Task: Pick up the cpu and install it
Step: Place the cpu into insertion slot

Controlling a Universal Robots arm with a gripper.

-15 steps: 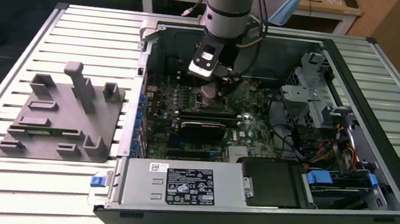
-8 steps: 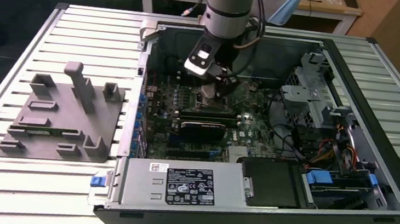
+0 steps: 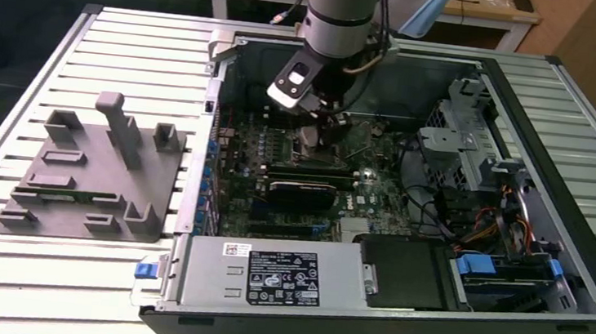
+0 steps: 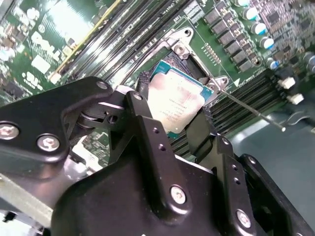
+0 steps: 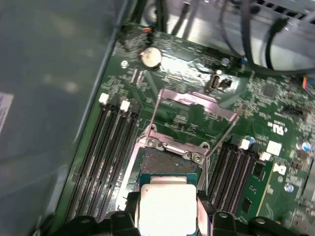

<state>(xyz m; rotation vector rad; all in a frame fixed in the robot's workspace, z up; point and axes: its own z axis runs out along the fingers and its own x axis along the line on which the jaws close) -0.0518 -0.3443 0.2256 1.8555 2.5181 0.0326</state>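
Observation:
The cpu (image 4: 174, 101) is a small square chip with a pale silver top, and in the first wrist view the cpu (image 5: 167, 206) also shows. My gripper (image 4: 172, 105) is shut on it, one black finger (image 4: 142, 105) on each side. The chip hangs close over the open socket (image 5: 167, 164) on the green motherboard, and the socket's metal load plate (image 5: 194, 105) is lifted back. In the exterior view the gripper (image 3: 324, 124) reaches down inside the open computer case (image 3: 553, 241), near its far wall.
Dark memory slots (image 5: 106, 147) run along both sides of the socket. A silver power supply box (image 3: 271, 275) fills the near corner of the case. A drive cage (image 3: 465, 134) and cables stand on the exterior view's right. A grey fixture (image 3: 94, 176) lies on the slatted table.

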